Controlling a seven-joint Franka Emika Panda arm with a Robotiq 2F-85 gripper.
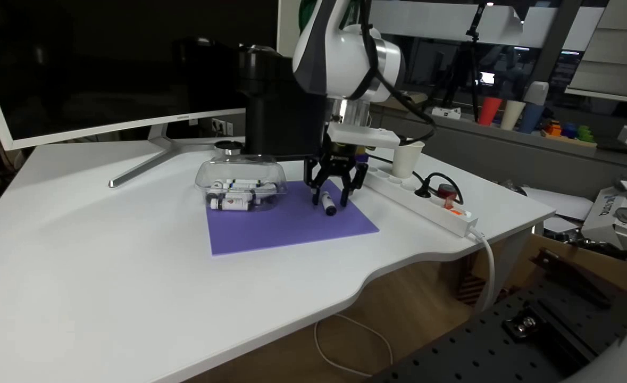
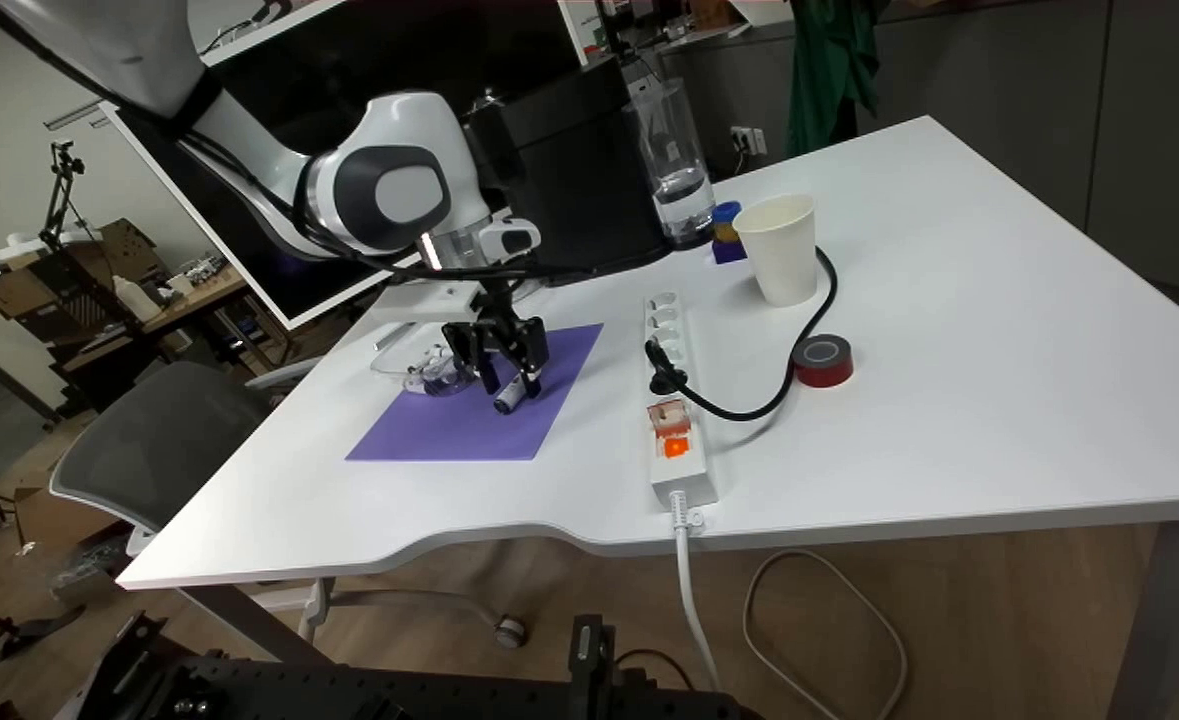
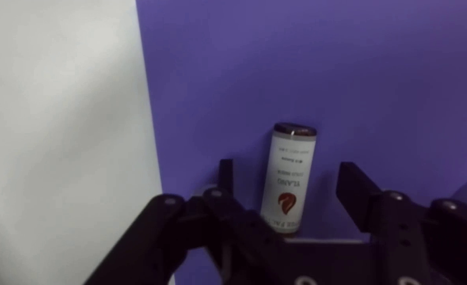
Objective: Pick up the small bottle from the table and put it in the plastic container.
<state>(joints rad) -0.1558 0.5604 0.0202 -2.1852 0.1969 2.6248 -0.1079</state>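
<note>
A purple mat (image 1: pixel 292 234) lies on the white surface (image 1: pixel 132 276). On the mat, a small bottle (image 3: pixel 288 182) lies on its side. The claw (image 1: pixel 330 200) has its tips apart, with the bottle between them and a gap on each side. Farther left, a clear plastic box (image 1: pixel 241 169) has more little bottles (image 1: pixel 241 196) in it.

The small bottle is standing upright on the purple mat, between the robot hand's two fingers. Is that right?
Not quite: the small bottle isn't standing upright, it is lying on its side, as the wrist view shows. It is on the purple mat, between the two fingers of the hand, as you say.
</note>
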